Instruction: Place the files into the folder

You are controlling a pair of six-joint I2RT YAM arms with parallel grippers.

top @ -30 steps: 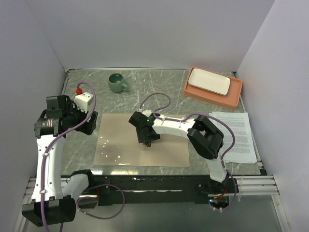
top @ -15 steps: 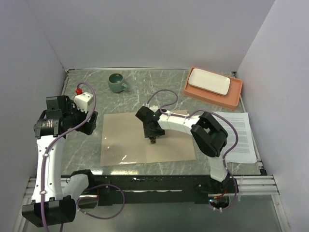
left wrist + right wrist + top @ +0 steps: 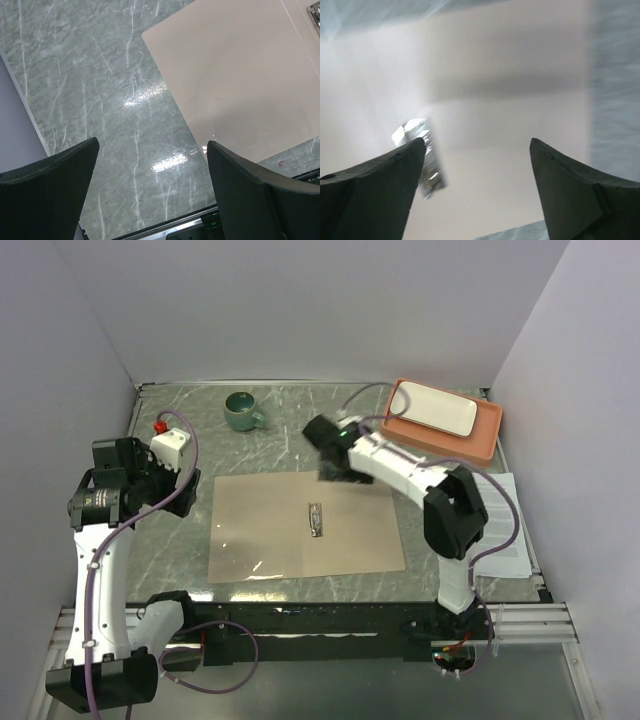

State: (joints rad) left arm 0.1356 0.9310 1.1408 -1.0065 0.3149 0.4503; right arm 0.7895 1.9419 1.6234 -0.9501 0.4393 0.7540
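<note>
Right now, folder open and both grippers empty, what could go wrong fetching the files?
1. The files lie flat at the right edge of the table, partly under the right arm; a pinch may crumple them or push them off.
2. The metal clip at the centre of the folder could snag sheets.
3. That arm runs close beside the orange tray and plate; a swing could knock them.

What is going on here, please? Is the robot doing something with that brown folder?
The folder lies open and flat on the table, with its metal clip in the middle and no sheet on it. The right gripper hovers open above its far edge, holding nothing. The left gripper hangs open by the folder's left edge, also empty. The files lie at the table's right edge, not yet in the folder.
</note>
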